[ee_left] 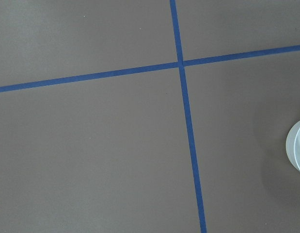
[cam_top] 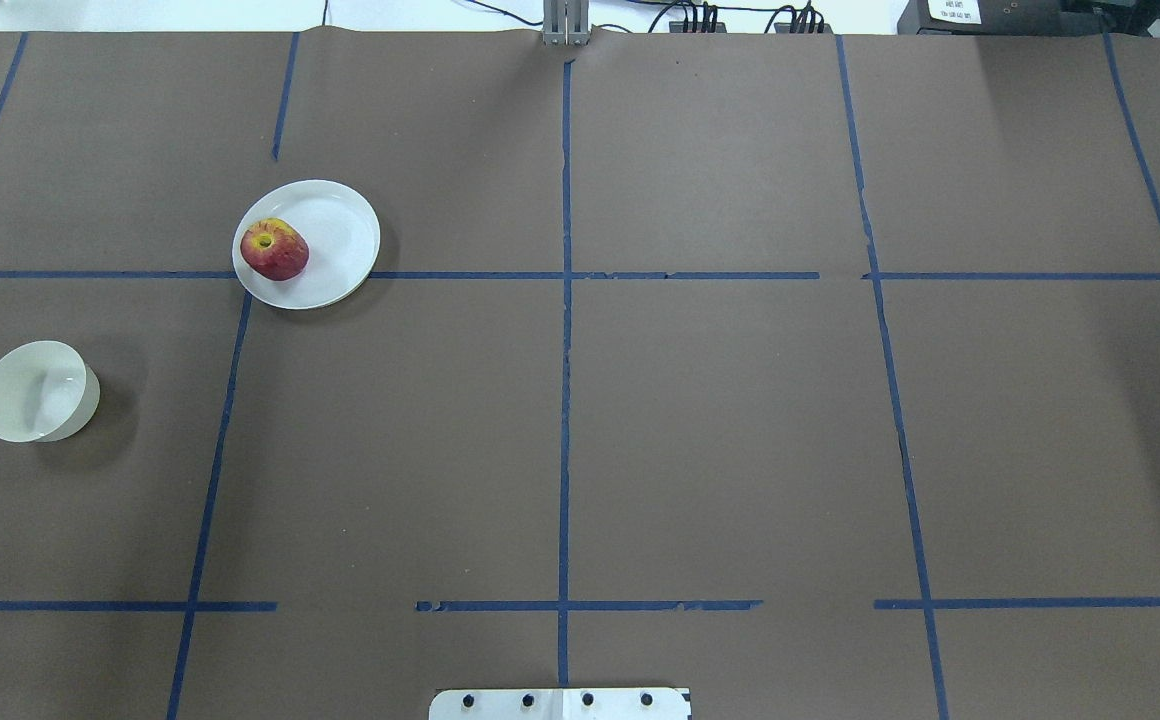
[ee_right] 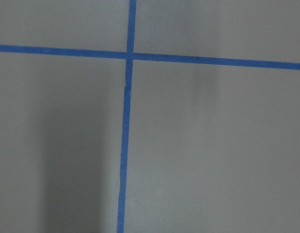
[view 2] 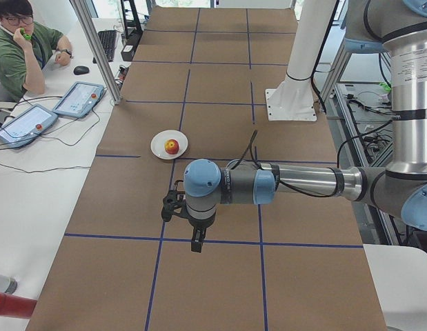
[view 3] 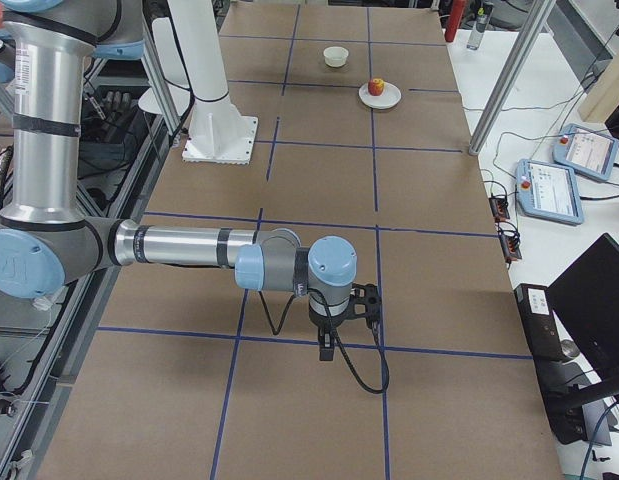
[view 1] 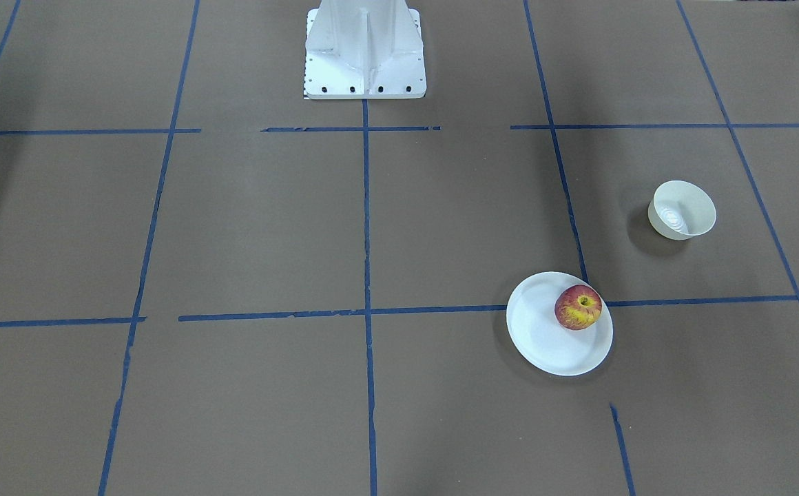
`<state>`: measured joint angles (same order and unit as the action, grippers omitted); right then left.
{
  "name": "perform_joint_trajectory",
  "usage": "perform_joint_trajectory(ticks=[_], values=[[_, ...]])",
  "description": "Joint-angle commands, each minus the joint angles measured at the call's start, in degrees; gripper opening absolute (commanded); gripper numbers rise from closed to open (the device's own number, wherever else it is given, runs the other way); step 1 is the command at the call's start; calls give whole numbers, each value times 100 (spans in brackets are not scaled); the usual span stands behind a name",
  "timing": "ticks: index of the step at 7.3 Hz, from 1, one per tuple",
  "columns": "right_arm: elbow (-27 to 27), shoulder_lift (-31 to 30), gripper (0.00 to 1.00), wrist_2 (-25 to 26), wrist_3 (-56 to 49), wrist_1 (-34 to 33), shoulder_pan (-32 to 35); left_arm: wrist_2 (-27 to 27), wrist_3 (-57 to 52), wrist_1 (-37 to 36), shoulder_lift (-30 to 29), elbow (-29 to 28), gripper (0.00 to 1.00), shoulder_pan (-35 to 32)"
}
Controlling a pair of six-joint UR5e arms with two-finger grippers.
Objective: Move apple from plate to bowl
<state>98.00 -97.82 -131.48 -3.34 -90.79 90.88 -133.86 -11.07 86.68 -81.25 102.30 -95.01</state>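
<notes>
The red and yellow apple (view 1: 578,307) sits on the white plate (view 1: 544,341), near the plate's rim on the side toward the bowl. The small deep white bowl (view 1: 682,210) stands empty on the table, apart from the plate. In the overhead view the apple (cam_top: 275,249), plate (cam_top: 335,235) and bowl (cam_top: 35,392) lie at the left. My left gripper (view 2: 197,245) hangs above the table, short of the plate (view 2: 160,147). My right gripper (view 3: 327,350) hangs far from the apple (view 3: 376,87). I cannot tell whether either is open or shut.
The brown table is marked with blue tape lines (cam_top: 565,300). The white robot base (view 1: 365,52) stands at the table's edge. A white curved edge (ee_left: 297,153), apparently the bowl's, shows at the right of the left wrist view. An operator (view 2: 20,48) sits beside tablets.
</notes>
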Motion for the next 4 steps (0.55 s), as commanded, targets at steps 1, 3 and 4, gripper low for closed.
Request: perform_joint_trajectory(ticks=[1,3,4], values=[[0,0,100,0,0,0,0,-26,0,-10,-5,26,100,0],[0,0,100,0,0,0,0,-9,0,7,-14,9,100,0],[0,0,100,0,0,0,0,-35,35,51,-57,35,100,9]])
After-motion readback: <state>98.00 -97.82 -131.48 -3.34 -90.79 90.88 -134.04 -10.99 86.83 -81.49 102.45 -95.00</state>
